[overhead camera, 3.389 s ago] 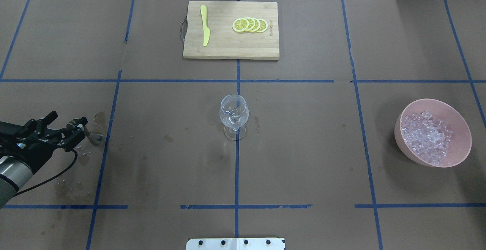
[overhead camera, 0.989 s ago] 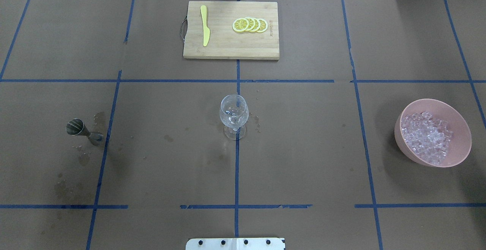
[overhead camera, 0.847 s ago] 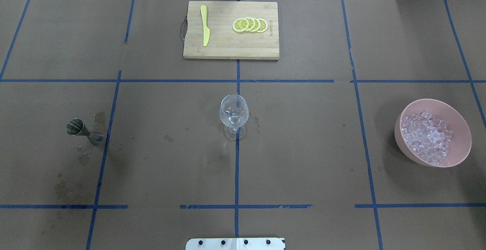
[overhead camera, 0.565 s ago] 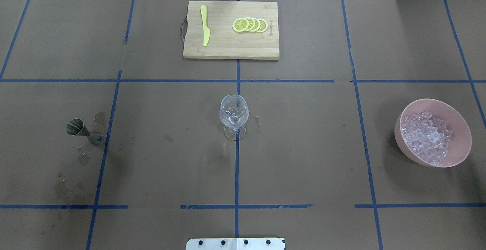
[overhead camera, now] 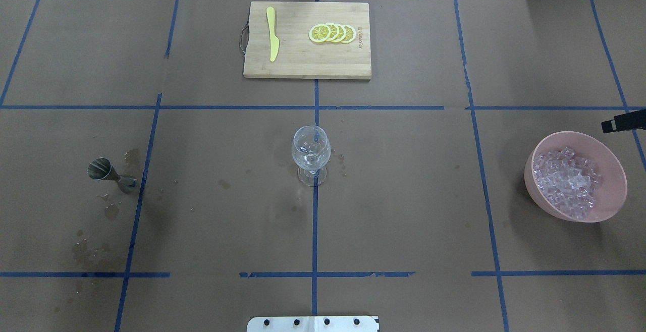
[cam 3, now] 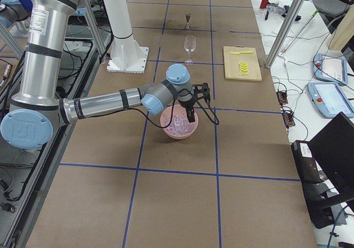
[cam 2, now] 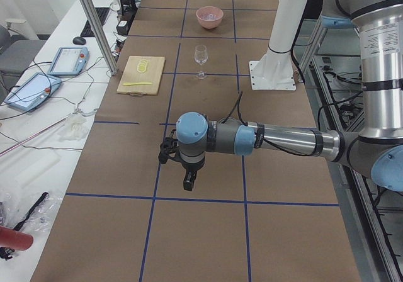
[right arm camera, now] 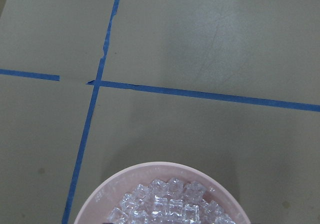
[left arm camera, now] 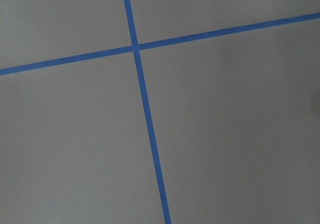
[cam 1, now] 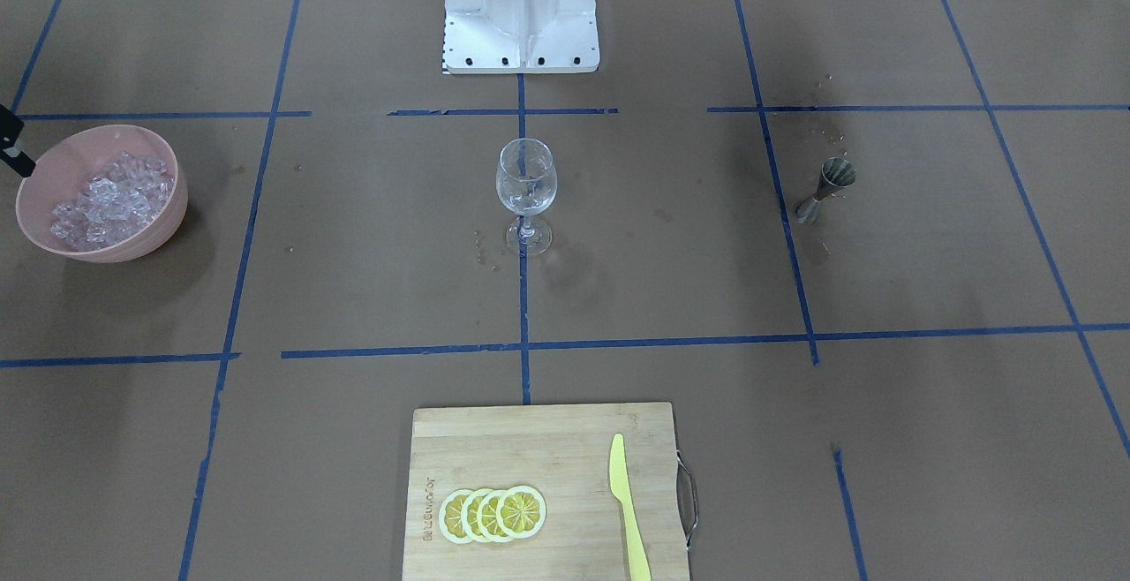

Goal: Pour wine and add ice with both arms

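— Where is the ice (overhead camera: 568,188)?

— Heaped in the pink bowl (overhead camera: 535,190), directly below the right jaws. The right arm (cam 3: 105,108) reaches out over the bench (overhead camera: 404,211), and its wrist camera looks down on the bowl's far rim and the top cubes.

— Are the right jaws open or closed?

— I cannot tell. The overhead view catches only one black finger (overhead camera: 618,123) at the picture's edge, past the bowl's far rim. The front view shows just a sliver of it. The side view from the robot's right shows the fingers, but not clearly enough to judge the gap.

— And the left jaws?

— Again I cannot tell. They show only in the side view from the robot's left, pointing down from the end of the left arm (cam 2: 283,140). Under them lies bare brown paper with a crossing of blue tape (left arm camera: 136,47).

— What else stands near either pair?

— Nothing close. The wine glass (overhead camera: 311,153) stands upright on a tape line, well apart from the right jaws, toward the left arm's side, and far from the left jaws too. A small metal jigger (overhead camera: 103,170) stands beyond the glass from the right jaws, with wet marks on the paper around it. Across the bench from the robot, well apart from both pairs, lies a wooden cutting board (overhead camera: 303,64) with a row of overlapping lemon slices (overhead camera: 333,33) and a yellow knife (overhead camera: 272,34).
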`<action>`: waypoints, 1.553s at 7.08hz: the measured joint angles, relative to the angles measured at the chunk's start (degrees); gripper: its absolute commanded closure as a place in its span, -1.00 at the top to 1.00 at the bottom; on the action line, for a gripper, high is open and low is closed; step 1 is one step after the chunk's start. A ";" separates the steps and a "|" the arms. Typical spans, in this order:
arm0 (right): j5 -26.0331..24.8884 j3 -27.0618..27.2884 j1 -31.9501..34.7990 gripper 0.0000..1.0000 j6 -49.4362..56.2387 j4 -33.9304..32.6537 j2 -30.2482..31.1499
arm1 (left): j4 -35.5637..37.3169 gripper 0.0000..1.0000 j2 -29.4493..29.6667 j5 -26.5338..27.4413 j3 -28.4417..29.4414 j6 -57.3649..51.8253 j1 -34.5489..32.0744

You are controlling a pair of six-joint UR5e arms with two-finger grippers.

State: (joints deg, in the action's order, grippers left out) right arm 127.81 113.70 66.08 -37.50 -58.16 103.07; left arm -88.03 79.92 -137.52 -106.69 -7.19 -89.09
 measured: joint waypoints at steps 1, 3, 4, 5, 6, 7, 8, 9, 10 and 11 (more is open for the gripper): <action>-2.68 0.03 -3.17 0.59 -2.16 3.15 1.51 | -0.07 1.00 0.03 -0.04 -0.17 -0.01 0.00; -4.46 -0.73 -7.27 0.52 -3.03 6.17 3.06 | -0.14 1.00 0.48 -0.10 -0.37 -0.01 0.00; -4.85 -1.35 -8.85 0.50 -2.93 6.60 3.13 | -0.13 1.00 0.70 -0.11 -0.37 -0.01 -0.02; -5.22 -2.19 -10.16 0.50 -2.62 6.76 3.06 | -0.13 1.00 0.80 -0.11 -0.37 -0.01 -0.02; -5.37 -3.09 -11.03 0.50 -2.22 6.81 2.90 | -0.14 1.00 0.82 -0.11 -0.37 -0.01 -0.01; -5.43 -4.05 -11.66 0.48 -1.56 6.83 2.74 | -0.18 1.00 0.85 -0.14 -0.41 -0.02 0.01; -5.45 -5.08 -12.05 0.47 -0.57 6.83 2.64 | -0.20 1.00 0.85 -0.17 -0.43 -0.01 0.02; -5.44 -5.89 -12.27 0.44 0.20 6.84 2.56 | -0.21 1.00 0.85 -0.19 -0.44 -0.01 0.02; -5.41 -6.41 -12.52 0.34 0.56 6.83 2.47 | -0.21 1.00 0.88 -0.20 -0.44 -0.03 0.02; -5.39 -6.62 -12.91 0.32 0.70 6.84 2.40 | -0.21 1.00 0.94 -0.20 -0.44 -0.05 0.02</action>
State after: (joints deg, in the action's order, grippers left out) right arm 122.42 107.08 53.17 -36.81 -51.33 105.47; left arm -88.24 80.86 -137.72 -107.14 -7.24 -89.07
